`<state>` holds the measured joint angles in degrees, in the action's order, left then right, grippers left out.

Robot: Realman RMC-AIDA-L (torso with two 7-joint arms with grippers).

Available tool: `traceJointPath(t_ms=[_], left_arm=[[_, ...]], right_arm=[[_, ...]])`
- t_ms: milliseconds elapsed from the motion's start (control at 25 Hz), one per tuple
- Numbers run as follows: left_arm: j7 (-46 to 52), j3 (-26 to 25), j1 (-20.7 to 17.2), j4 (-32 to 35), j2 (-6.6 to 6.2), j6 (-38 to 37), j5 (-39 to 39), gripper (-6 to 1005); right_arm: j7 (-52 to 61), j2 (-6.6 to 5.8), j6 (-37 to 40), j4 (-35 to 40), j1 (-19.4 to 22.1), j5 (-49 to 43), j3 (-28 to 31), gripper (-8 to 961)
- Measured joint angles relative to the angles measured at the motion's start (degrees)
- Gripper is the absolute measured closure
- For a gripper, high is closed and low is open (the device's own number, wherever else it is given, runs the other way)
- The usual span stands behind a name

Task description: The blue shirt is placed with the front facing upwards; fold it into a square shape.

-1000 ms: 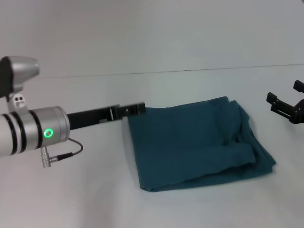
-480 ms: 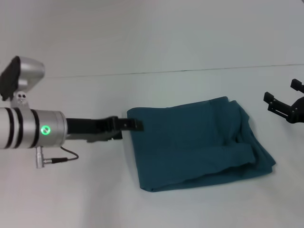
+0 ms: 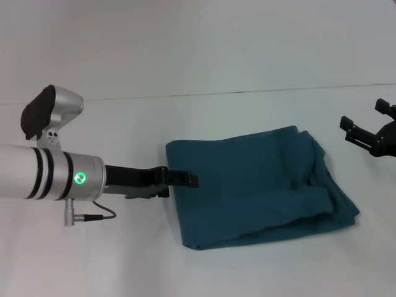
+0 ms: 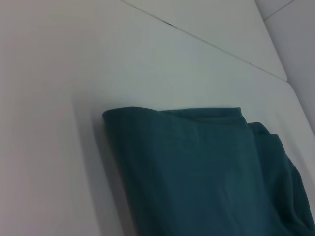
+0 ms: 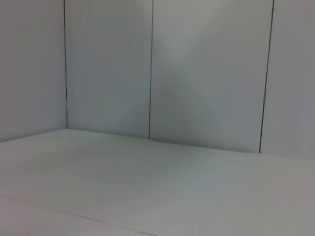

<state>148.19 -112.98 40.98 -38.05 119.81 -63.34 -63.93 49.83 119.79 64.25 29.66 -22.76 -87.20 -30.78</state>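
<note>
One blue shirt [image 3: 260,185] lies folded into a rough square on the white bench [image 3: 111,260]. Over its left edge sits the left gripper [image 3: 185,179]; whether it is clenched I cannot tell. Well off to the right, the right gripper [image 3: 366,124] hangs released, fingers spread, holding nothing.

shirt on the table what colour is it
Dark teal-blue, plain on the visible side; the blue shirt shows best in the head view.

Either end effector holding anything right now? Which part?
Nothing is held. Left end effector sits at the folded dark teal-blue cotton shirt's left edge; right end effector is open, clear.
</note>
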Motion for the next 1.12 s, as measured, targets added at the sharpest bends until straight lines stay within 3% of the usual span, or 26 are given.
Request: traceJointPath(t_ms=[360,760,1120], left_arm=[[-0.5,0.8,3.1,4.6,0.82,2.7,0.6,175],[-0.4,0.9,4.2,5.0,2.21,5.0,3.3,197],[0.1,0.2,3.8,4.7,1.50,6.5,4.9,217]], right_arm=[[0.0,0.09,0.0,-0.1,-0.2,0.0,-0.1,5],[0.0,0.09,0.2,-0.2,0.1,0.0,-0.1,6],[-0.1,0.09,0.0,-0.6,0.2,0.0,0.0,6]])
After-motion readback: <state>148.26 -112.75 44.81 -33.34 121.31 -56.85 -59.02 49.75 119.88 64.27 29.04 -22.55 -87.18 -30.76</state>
